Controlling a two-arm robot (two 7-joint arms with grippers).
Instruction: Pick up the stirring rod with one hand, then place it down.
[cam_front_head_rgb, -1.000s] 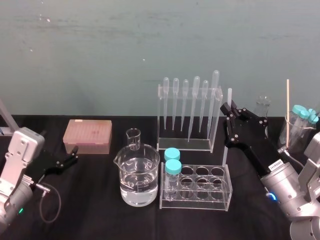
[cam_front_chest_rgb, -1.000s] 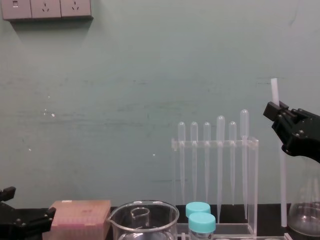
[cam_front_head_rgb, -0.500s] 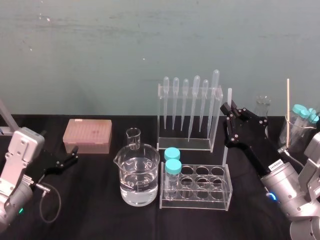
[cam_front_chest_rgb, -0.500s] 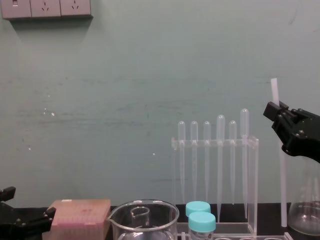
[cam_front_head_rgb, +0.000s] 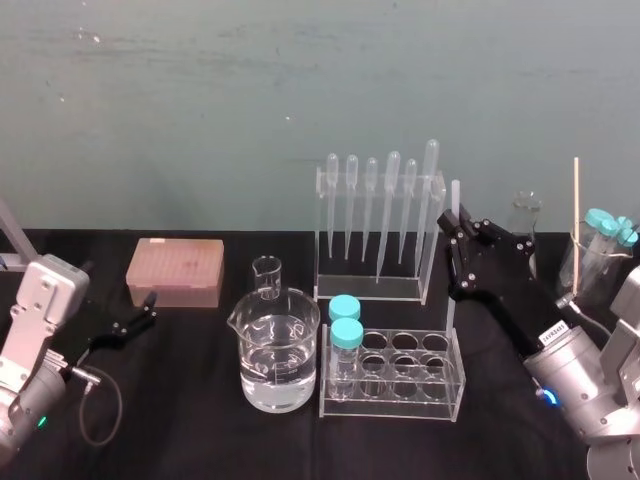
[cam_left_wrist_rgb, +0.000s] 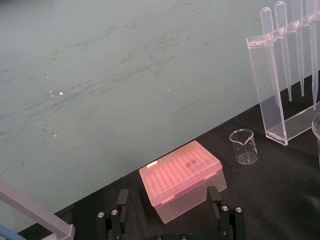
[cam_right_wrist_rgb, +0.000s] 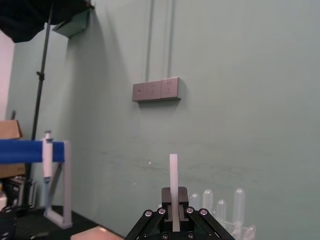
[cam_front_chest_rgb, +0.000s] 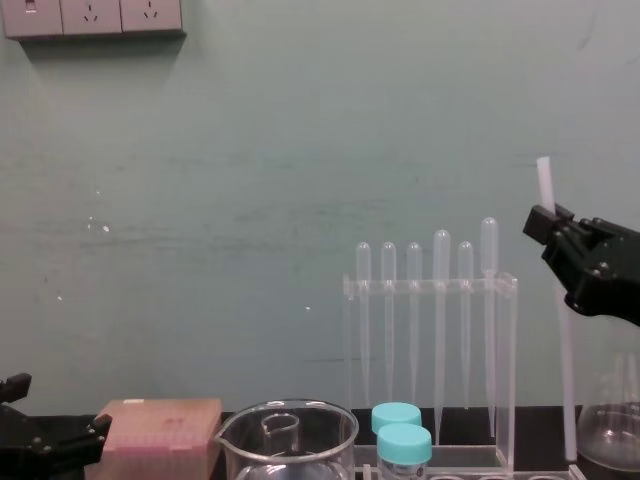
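The stirring rod is a thin translucent-white stick held nearly upright just right of the pipette rack. My right gripper is shut on its upper part, and the rod's top sticks out above the fingers. In the chest view the rod's lower end hangs down close to the tabletop beside the rack. In the right wrist view the rod rises straight out of the shut gripper. My left gripper rests low at the table's left, open, with nothing between its fingers.
A clear rack of several pipettes stands at the back centre. A tube rack with two teal-capped tubes and a water beaker stand in front. There is a small beaker, a pink tip box, and at the right a flask and a beaker of tubes.
My right gripper has shifted slightly left toward the pipette rack with the rod in it, and the rod now leans a little. The left arm has not moved.
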